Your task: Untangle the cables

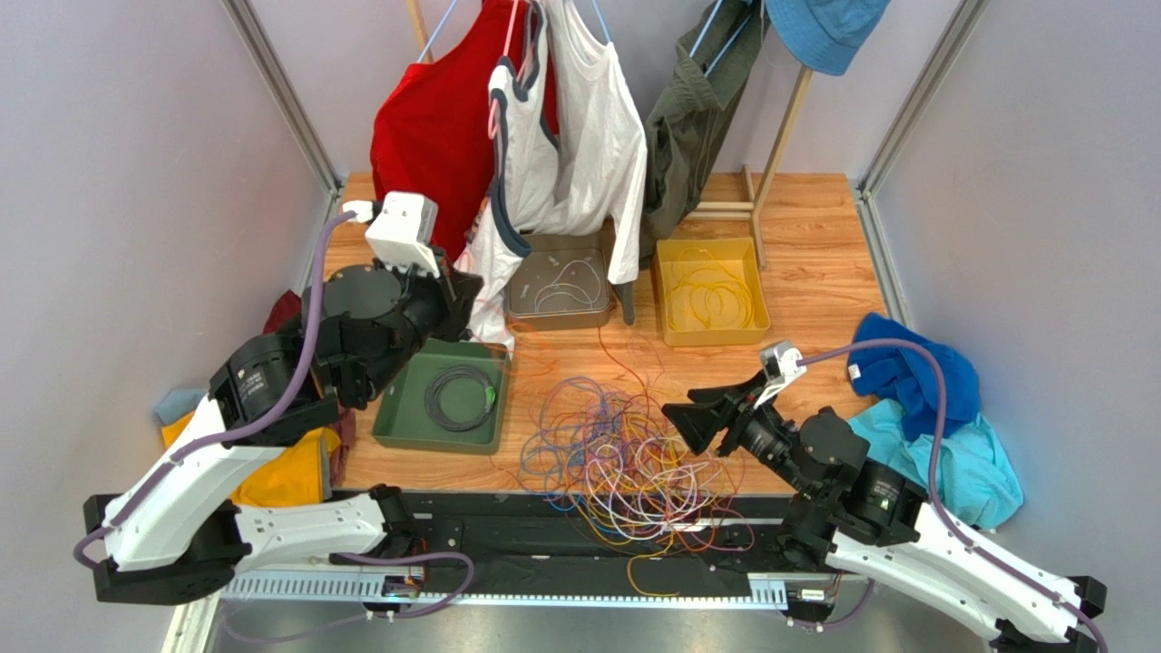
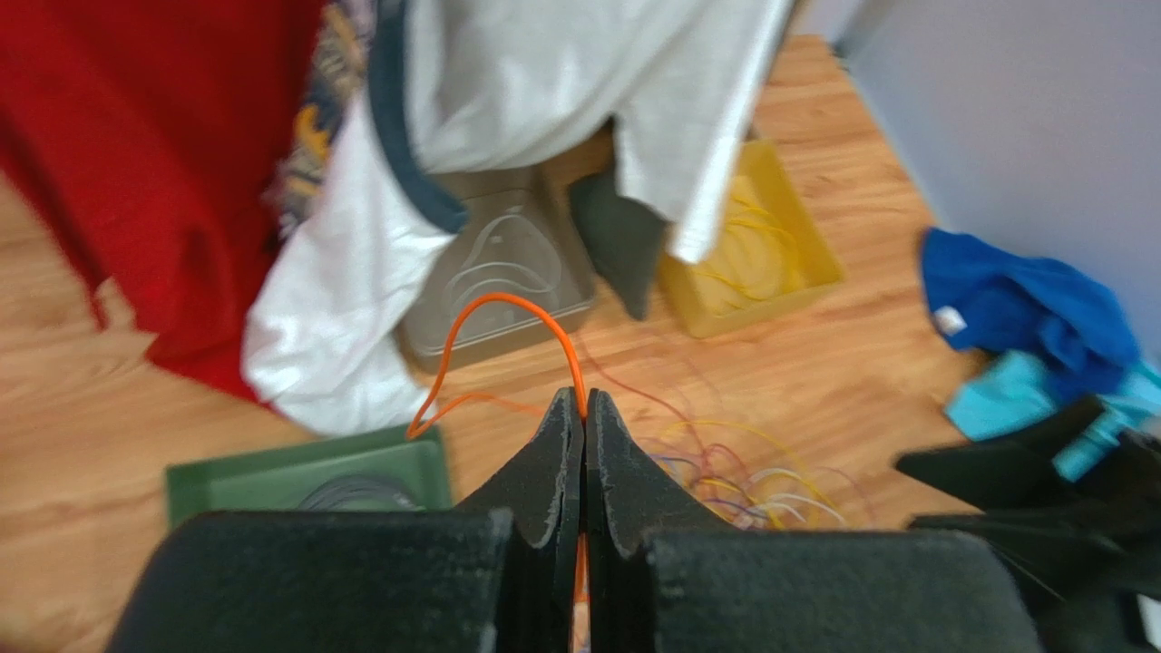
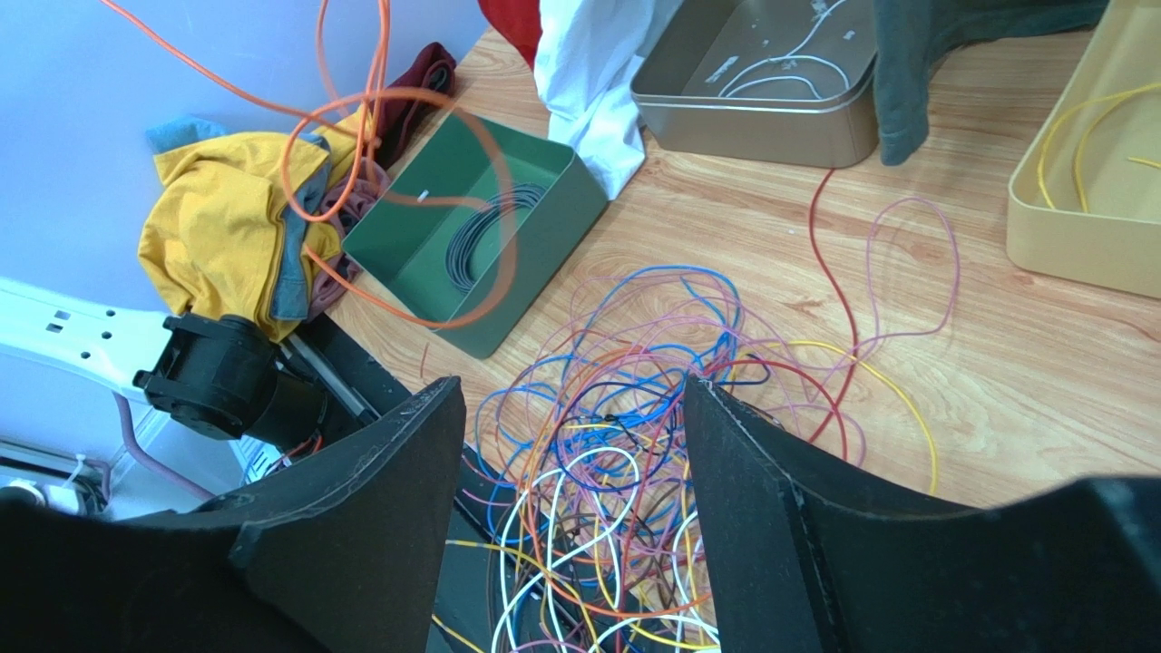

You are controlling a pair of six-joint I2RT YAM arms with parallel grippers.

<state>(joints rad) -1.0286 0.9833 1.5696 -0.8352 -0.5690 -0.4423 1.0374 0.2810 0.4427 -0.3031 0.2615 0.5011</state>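
Observation:
The cables (image 1: 620,456) lie in a loose many-coloured snarl on the wood table, spilling over the black strip at the near edge. They also show in the right wrist view (image 3: 641,408). My left gripper (image 1: 457,293) is raised over the green tray's far side, by the hanging white top. It is shut (image 2: 583,402) on an orange cable (image 2: 504,297) that arcs up from the fingertips and trails toward the snarl. My right gripper (image 1: 677,422) is open and empty (image 3: 573,388), just right of and above the snarl.
A green tray (image 1: 393,408) holds a dark coil. A grey tin (image 1: 538,316) and a yellow tray (image 1: 668,293) hold cables at the back. Red and white tops hang on a rack (image 1: 545,123). Blue cloths (image 1: 913,381) lie right, a yellow cloth (image 1: 293,476) left.

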